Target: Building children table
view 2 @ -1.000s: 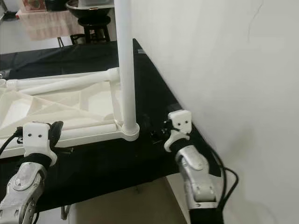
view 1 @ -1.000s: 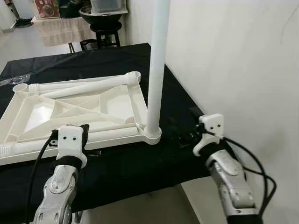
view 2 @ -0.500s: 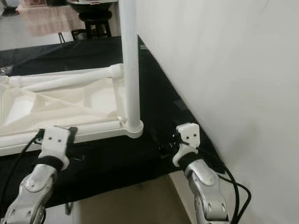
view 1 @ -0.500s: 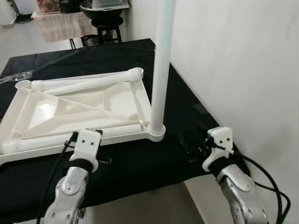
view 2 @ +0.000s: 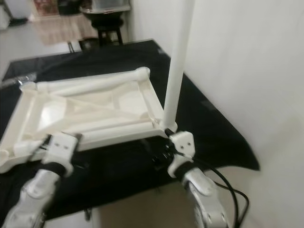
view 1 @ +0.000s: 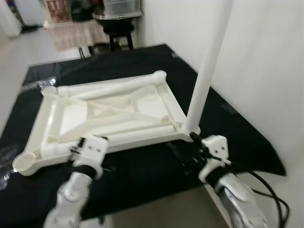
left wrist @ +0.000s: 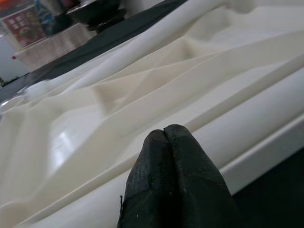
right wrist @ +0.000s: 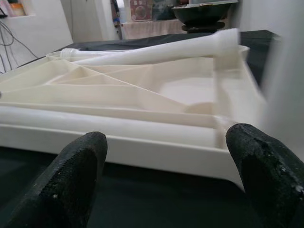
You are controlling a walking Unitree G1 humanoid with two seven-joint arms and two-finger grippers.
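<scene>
Building a child's table: upturned white plastic tabletop (view 1: pixel 114 114) lying across the middle of the black worktop (view 1: pixel 237 137), one leg (view 1: pixel 206 76) already upright in its near right corner socket.

Risking a knock on that standing leg, since the right gripper (right wrist: pixel 166 166), fingers spread wide and empty, hovers just beside the same corner at the worktop's near right edge; could tip or loosen it, judging by how close it sits. Left gripper (left wrist: pixel 164 137), fingertips pressed together with nothing between, poised at the tabletop's near rim, near the loose legs (view 1: pixel 137 134) lying inside the ribbed underside. Empty round sockets at the other corners (view 1: pixel 24 164).
</scene>
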